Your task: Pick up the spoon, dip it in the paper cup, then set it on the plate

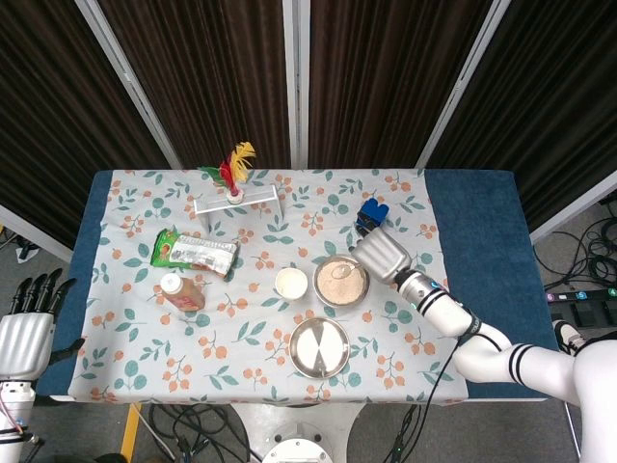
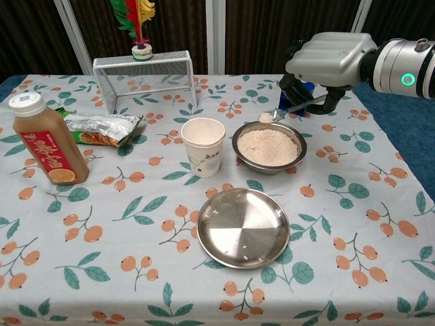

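Note:
My right hand [image 2: 331,62] [image 1: 383,254] holds a metal spoon [image 2: 285,112] lifted above the far rim of the metal bowl of rice [image 2: 268,147] [image 1: 341,281]; the spoon's tip carries a little rice. The white paper cup [image 2: 203,146] [image 1: 290,283] stands upright left of the bowl. The empty steel plate [image 2: 243,227] [image 1: 319,346] lies in front of both, near the table's front edge. My left hand [image 1: 26,328] hangs off the table's left side with its fingers apart, holding nothing.
A brown drink bottle [image 2: 45,141] stands at the left, with a snack packet [image 2: 102,127] behind it. A small white wire goal [image 2: 144,79] with a feathered shuttlecock [image 2: 136,20] on top sits at the back. A blue block [image 1: 371,214] lies behind my right hand.

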`<state>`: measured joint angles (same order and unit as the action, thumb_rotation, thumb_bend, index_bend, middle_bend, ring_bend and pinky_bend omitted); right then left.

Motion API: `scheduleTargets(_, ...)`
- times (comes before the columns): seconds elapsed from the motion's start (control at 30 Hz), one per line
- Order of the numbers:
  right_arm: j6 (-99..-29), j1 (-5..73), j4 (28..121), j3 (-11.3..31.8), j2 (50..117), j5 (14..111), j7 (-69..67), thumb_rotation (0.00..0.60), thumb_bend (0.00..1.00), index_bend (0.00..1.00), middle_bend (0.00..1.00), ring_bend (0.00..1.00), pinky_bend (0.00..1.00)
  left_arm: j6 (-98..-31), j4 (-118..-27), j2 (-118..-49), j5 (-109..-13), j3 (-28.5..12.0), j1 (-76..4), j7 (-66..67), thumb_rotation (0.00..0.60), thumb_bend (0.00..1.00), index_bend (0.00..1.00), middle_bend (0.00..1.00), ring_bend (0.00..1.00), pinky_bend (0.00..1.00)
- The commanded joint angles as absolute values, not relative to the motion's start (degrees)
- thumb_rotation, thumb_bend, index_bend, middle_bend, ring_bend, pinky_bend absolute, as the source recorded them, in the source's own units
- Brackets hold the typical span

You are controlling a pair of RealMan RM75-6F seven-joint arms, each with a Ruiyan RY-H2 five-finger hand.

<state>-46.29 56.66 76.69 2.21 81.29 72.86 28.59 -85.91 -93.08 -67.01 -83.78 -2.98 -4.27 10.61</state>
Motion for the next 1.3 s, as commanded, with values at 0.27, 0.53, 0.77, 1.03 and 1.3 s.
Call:
scheduleTargets(0.27,-42.1,61.7,79.1,6.1,82.0,71.8,33.3,0.600,0.33,0.57,0.56,0.21,0.04,-86.3,-93.0,-66.8,-83.9,-2.9,-4.1,10.5,0.600,0.03,0.19,0.14,0.07,0.07)
scheduleTargets(0.53,-36.7,67.1,76.2,6.4,85.4,68.9,40.6,0.600,0.33,0.57,0.56,0.21,0.03,-86.6,-92.1,-67.2,-84.1,-2.8,-3.9,9.5,0.600,0.03,0.19,0.14,0.07,0.07)
scheduleTargets(0.77,-36.1,70.9,75.4,5.1,86.3,69.6,49.3,0.600,0.33,0.57,0.56,0.21,0.01,-86.9,-91.4,-67.6,-84.0,-2.6,-3.4,8.7,0.600,0.03,0.19,0.14,0.07,0.07)
scheduleTargets(1.03,-36.3,74.3,76.2,2.6,86.0,72.7,59.4,0.600,0.33,0.57,0.55,0.21,0.00,-87.0,-91.4,-67.9,-84.0,-2.8,-3.5,8.7,0.600,0.03,0.19,0.14,0.07,0.07)
scheduleTargets(1.3,-37.8,75.5,77.4,1.5,86.0,75.1,65.4,0.600,0.33,0.57,0.55,0.21,0.00,-87.2,-90.8,-68.1,-84.0,-2.6,-3.1,8.1,0.600,0.03,0.19,0.14,0.07,0.07)
